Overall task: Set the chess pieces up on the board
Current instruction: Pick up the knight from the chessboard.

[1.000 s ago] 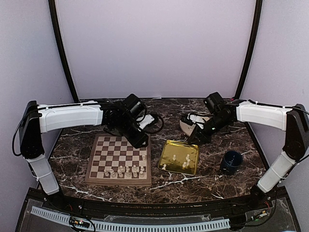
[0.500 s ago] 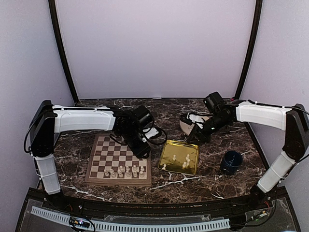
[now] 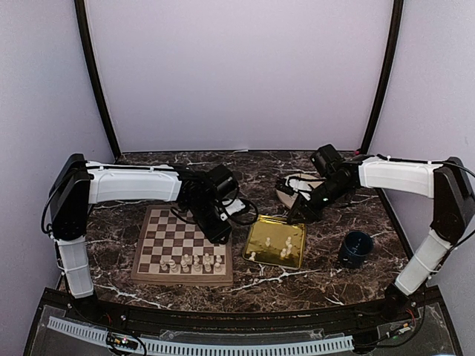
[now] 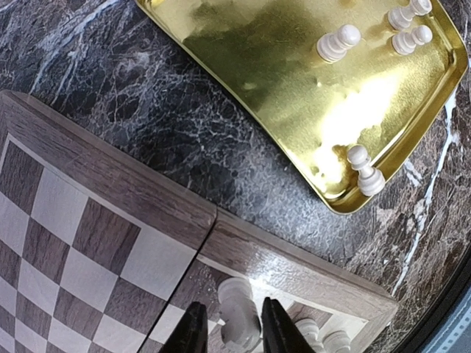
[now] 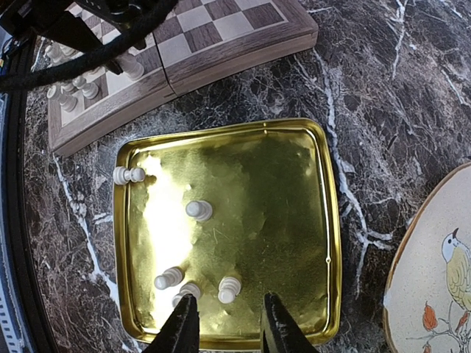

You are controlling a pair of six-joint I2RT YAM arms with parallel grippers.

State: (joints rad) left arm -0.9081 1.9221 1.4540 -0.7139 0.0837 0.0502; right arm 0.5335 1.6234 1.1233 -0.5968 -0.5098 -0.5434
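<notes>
The dark marble table is carrying everything. Two white arms are reaching in over it, the left arm above the board and the right arm above the tray.

One wooden board is lying on the left and one gold tray just beside it on the right, apart from it. One cream plate is sitting behind the tray; a painted bird is showing on it, with no lettering to read. One blue cup is standing right of the tray.

The left gripper is hanging low over the board's right-hand edge, its jaws standing narrow on either side of one white piece. That piece is standing upright on a square against the frame. Whether the pads are actually pinching it, I cannot tell.

The right gripper is hovering above the tray's rim with a small gap between its fingers, holding nothing.

Five chess pieces are lying or standing in the tray. More are lining up along the board's near edge, too small to count surely.
</notes>
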